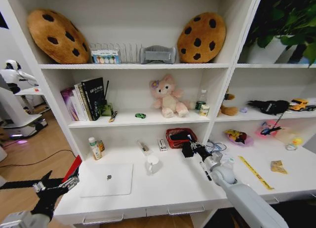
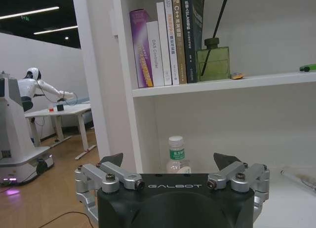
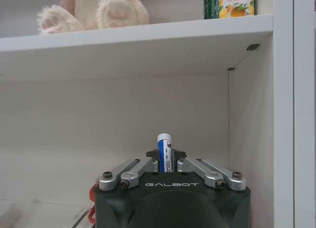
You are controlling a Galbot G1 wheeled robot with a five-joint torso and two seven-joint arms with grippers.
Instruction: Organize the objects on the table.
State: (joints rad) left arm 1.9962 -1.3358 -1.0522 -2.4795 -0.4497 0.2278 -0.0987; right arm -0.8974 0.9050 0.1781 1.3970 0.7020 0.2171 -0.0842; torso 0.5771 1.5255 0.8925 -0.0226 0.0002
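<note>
Right gripper (image 3: 166, 161) clamped on blue pen (image 3: 164, 151), near table's (image 1: 168, 188) back edge.
Best lowered upright, probably into black pen holder by red basket (image 1: 178, 137); left gripper (image 2: 169, 164) wide open, empty, off front-left corner.

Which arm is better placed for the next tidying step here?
Probably right. The right gripper is already shut on a blue pen, held above the table near the red basket. The left gripper hangs open off the table's left end.
</note>
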